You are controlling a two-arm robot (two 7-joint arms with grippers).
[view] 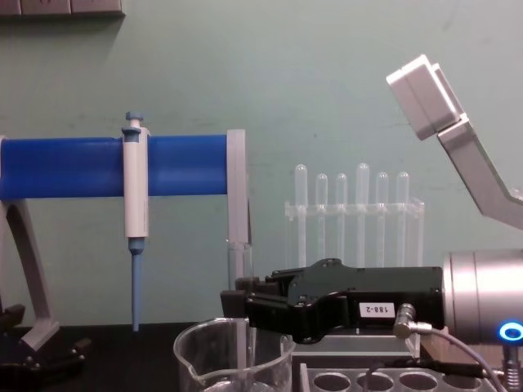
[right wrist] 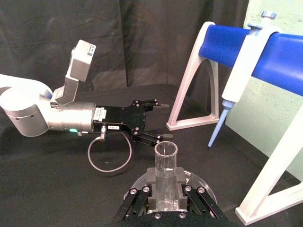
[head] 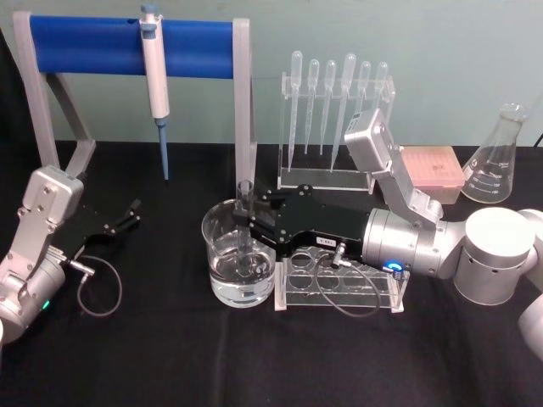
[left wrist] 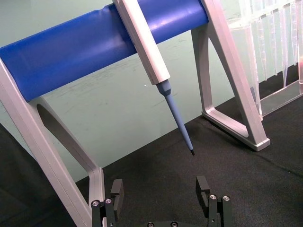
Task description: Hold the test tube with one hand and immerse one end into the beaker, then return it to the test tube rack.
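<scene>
The test tube [head: 246, 197] stands upright inside the beaker [head: 222, 270], its lower end down in the water. My right gripper [head: 247, 224] is shut on the tube's middle, reaching in from the right above the beaker's rim. In the right wrist view the tube [right wrist: 165, 165] sits clamped between the two fingers [right wrist: 150, 178], with the beaker rim [right wrist: 204, 187] below. In the chest view the tube [view: 238, 260] rises above the right gripper [view: 239, 305] over the beaker [view: 233, 359]. My left gripper [head: 129, 216] rests open at the left, holding nothing [left wrist: 160, 189].
A blue-bar stand [head: 93, 41] holds a blue-tipped pipette [head: 155, 93] at the back left. Behind the beaker is a rack of plastic pipettes [head: 335, 110]. A clear tube rack [head: 344, 287] lies under my right wrist. A pink box [head: 433, 165] and a flask [head: 496, 157] stand back right.
</scene>
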